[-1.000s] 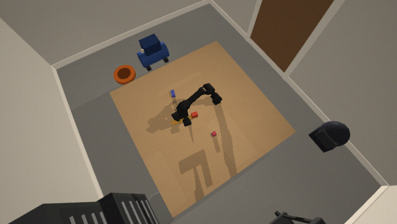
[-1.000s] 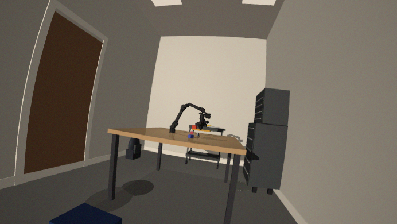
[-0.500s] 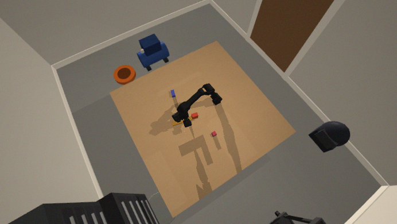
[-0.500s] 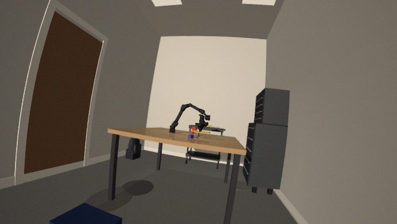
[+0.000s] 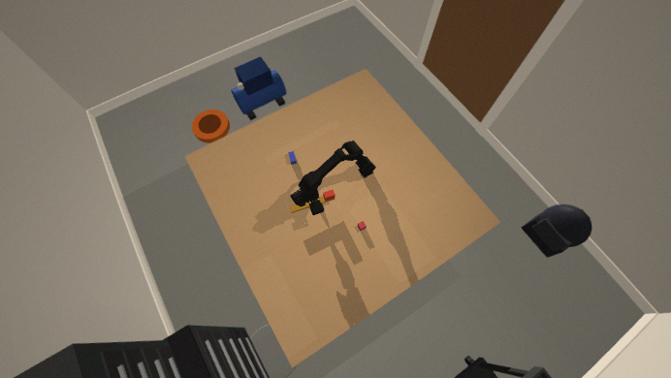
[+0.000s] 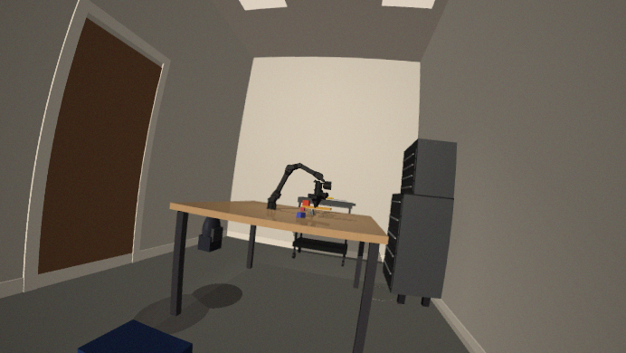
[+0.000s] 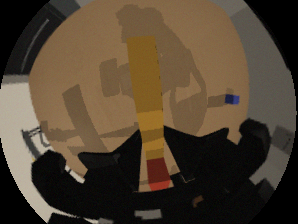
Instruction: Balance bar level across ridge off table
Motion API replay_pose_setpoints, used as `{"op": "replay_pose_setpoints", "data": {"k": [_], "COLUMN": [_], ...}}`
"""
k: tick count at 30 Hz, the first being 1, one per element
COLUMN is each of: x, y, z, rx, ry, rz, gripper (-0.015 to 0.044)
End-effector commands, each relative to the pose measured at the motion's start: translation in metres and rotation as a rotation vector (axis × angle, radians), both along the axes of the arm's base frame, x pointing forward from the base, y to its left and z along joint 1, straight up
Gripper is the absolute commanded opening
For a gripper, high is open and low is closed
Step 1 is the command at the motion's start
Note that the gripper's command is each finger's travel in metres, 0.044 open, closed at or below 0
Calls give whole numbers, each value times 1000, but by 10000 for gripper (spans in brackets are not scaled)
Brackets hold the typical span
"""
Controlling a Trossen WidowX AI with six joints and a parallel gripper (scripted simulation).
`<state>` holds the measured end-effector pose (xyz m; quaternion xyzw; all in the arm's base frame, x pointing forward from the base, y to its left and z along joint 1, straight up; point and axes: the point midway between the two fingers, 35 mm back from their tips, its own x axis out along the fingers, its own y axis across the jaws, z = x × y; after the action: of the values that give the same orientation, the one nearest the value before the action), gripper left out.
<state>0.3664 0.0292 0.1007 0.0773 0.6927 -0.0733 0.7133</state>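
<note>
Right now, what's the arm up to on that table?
The single arm has its tool shut on a yellow bar, gripping it near one end, so most of the bar sticks out ahead in the wrist view. A red block sits at the end of the held bar and moves with it. The bar is not released yet. A blue block and a pink block lie apart on the wooden table, untouched.

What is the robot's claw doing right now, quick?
Gripper: closed on the yellow bar, holding it above the table.
</note>
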Motion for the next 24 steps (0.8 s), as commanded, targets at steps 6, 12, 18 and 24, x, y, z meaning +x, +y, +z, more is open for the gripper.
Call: {"op": "replay_pose_setpoints", "data": {"k": [6,12,18,24], "x": [0,0,0,0], "y": [0,0,0,0], "z": [-1,-1,-2,-2], "rx": [0,0,0,0], "ry": [-2,-2,-2,-2], "rz": [-1,-1,-1,-1], "gripper": [0,0,0,0]}}
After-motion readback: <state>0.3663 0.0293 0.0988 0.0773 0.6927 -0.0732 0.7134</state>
